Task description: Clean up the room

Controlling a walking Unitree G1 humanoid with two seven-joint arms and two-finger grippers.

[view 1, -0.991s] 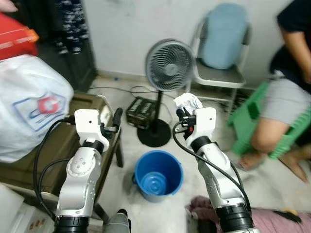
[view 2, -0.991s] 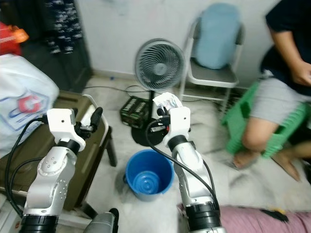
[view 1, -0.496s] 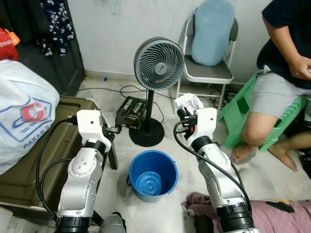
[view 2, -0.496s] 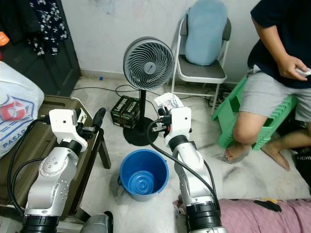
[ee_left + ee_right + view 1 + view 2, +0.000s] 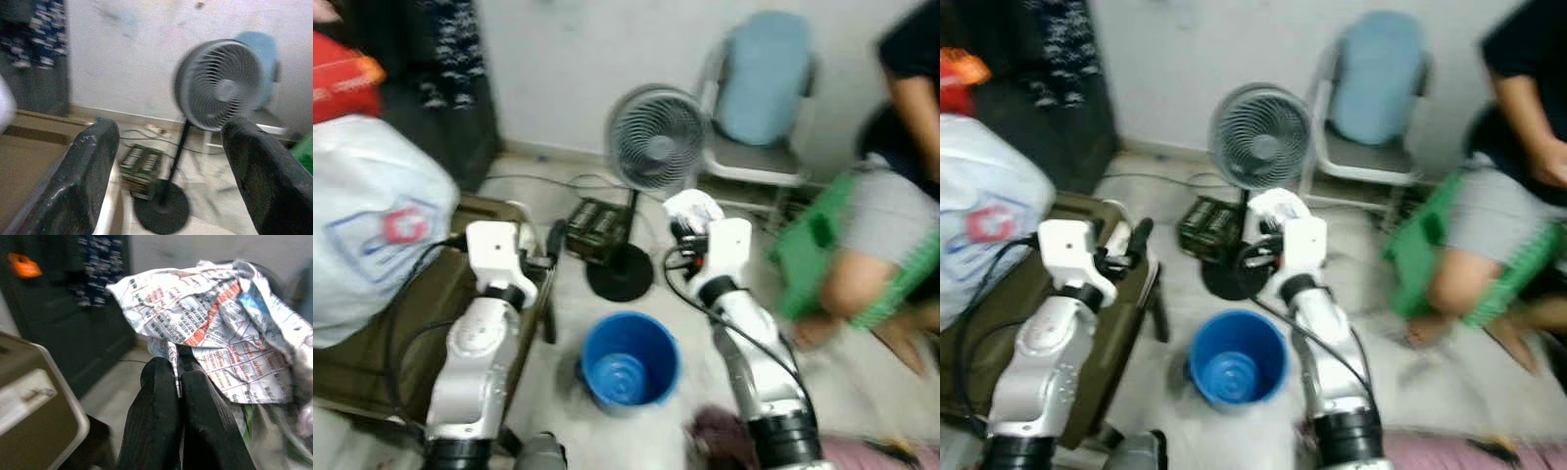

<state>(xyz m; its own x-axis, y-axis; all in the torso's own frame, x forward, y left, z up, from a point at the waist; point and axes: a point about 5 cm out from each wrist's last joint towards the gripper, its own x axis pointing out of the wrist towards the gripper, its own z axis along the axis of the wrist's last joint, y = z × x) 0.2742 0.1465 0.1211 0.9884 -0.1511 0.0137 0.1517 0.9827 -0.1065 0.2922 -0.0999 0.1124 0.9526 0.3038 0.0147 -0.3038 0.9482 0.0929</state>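
My right gripper [image 5: 680,233] is shut on a crumpled printed paper wrapper [image 5: 693,207], white with red and blue print, held up in front of the fan. In the right wrist view the two black fingers [image 5: 156,401] pinch the crumpled wrapper [image 5: 210,318] tightly. A blue bucket [image 5: 630,358] stands on the floor below and between my arms, with nothing in it that I can make out. My left gripper [image 5: 554,238] hangs open over the edge of the olive table; its fingers [image 5: 88,166] stand wide apart with nothing between them.
A standing fan [image 5: 656,137] and a dark box [image 5: 597,227] lie ahead on the floor. A folding chair with a blue cushion [image 5: 764,83] is behind. A person sits on a green stool [image 5: 813,245] at right. An olive table [image 5: 372,323] with a white bag [image 5: 372,215] is at left.
The camera has shifted and the picture has blurred. Both arms keep their pose and the right gripper still holds the wrapper.
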